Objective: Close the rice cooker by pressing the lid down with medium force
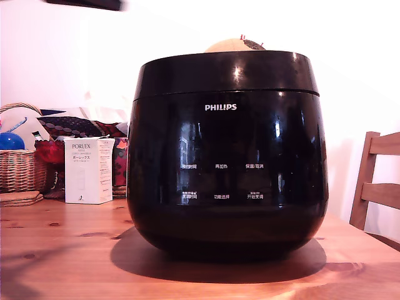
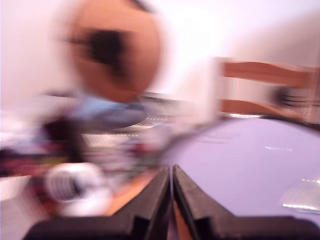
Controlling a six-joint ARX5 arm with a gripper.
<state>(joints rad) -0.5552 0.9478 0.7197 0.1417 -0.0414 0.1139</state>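
The rice cooker (image 1: 228, 156) is a large glossy black pot with a white PHILIPS logo, standing mid-table in the exterior view. Its lid (image 1: 225, 72) lies flat on the body, with only a thin seam showing between them. The wrist view is motion-blurred. In it my gripper (image 2: 171, 172) has its two black fingers (image 2: 150, 200) pressed together with nothing between them. It is above and beside the lid's glossy top (image 2: 250, 165). A dark blurred bar (image 1: 87, 4) crosses the top edge of the exterior view; I cannot tell what it is.
A white PORLEX box (image 1: 89, 170) and a wicker basket (image 1: 22, 165) with a blue ball stand at the exterior view's left. A wooden chair (image 1: 378, 181) is at its right. The wooden table (image 1: 62, 250) carries everything. A round tan object (image 1: 234, 45) shows behind the cooker.
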